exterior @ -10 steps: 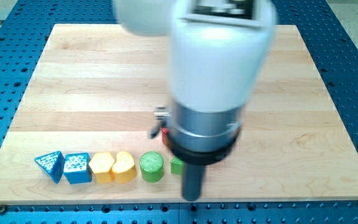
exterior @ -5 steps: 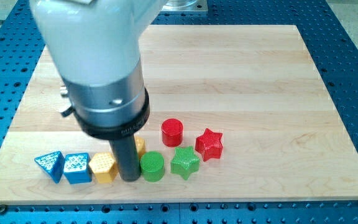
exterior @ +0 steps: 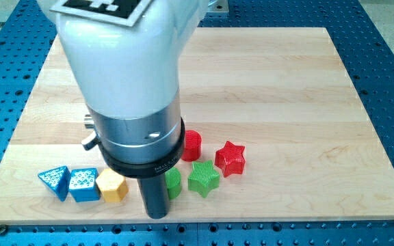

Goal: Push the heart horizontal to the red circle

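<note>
My tip (exterior: 157, 214) rests near the board's bottom edge, just below and left of the green circle (exterior: 175, 183), which is partly hidden behind the rod. The yellow heart does not show; the arm body covers the place where it was. The red circle (exterior: 193, 144) peeks out at the right side of the arm body, above the green circle. A yellow hexagon (exterior: 111, 185) lies left of the rod.
A green star (exterior: 203, 178) and a red star (exterior: 230, 158) lie right of the rod. A blue triangle (exterior: 55, 182) and a blue square block (exterior: 83, 184) sit at the bottom left. The wooden board (exterior: 306, 102) lies on a blue perforated table.
The arm swung left, then came back a little right and toward the view's bottom. The tip now stands below the green circle. The yellow heart has gone out of sight behind the arm.
</note>
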{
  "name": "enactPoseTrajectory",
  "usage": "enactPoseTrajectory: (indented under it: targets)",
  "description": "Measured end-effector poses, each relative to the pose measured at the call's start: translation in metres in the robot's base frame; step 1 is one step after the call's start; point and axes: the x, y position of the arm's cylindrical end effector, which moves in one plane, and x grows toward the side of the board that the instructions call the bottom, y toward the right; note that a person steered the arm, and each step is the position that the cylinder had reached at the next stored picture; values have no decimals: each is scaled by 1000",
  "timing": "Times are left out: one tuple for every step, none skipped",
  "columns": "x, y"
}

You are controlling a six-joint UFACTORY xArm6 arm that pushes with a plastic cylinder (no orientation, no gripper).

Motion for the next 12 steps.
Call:
enactPoseTrajectory:
  targets:
    - [0,7]
    - [-1,7]
    - [-1,6]
    - [-6,6]
    - [-9,5]
    - [-9,-4]
    - [-9,-9]
    - [-9,-17]
    - [-32,-17]
    - [-37,-24]
    - [-38,-32]
    - [-51,-34]
